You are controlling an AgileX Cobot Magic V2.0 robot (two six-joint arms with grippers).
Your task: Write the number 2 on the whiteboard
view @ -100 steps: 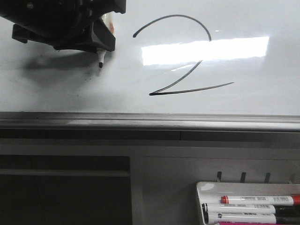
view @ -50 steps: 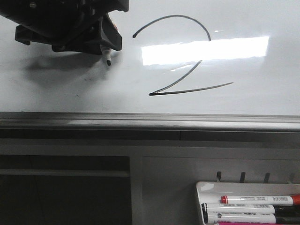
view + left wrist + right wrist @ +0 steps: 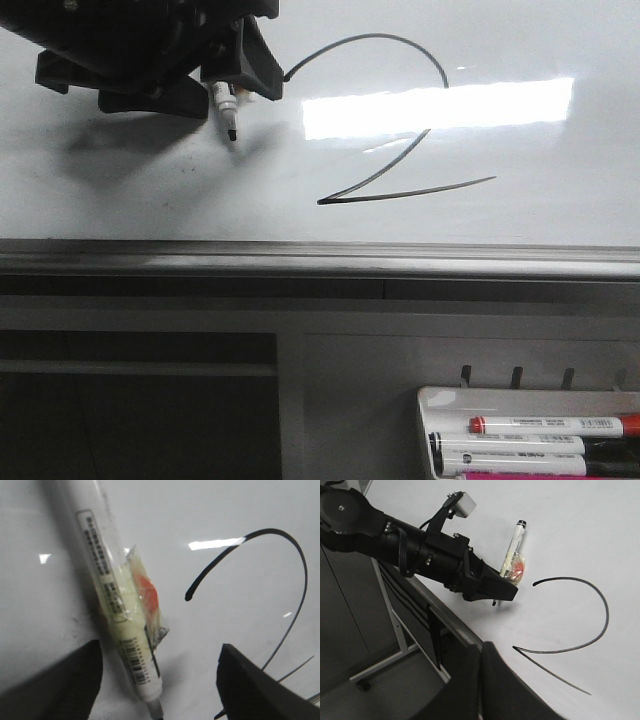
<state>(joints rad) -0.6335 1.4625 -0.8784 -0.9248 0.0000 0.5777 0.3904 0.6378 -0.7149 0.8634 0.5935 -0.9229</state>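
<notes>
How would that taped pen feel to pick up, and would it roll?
The pen looks like a thin, straight plastic tube, so probably stiff and light. Its round, glossy barrel would likely roll and feel slippery, though the crumpled tape lump might stop it.

My left arm (image 3: 385, 540) is matte black all over, built of round jointed housings studded with small silver screws. A thin black cable loops along its top near a small white box (image 3: 462, 504) on a black bracket. My left claw (image 3: 492, 587) tapers into blocky, wedge-shaped black fingers (image 3: 255, 65) with flat faces and hard edges.
</notes>
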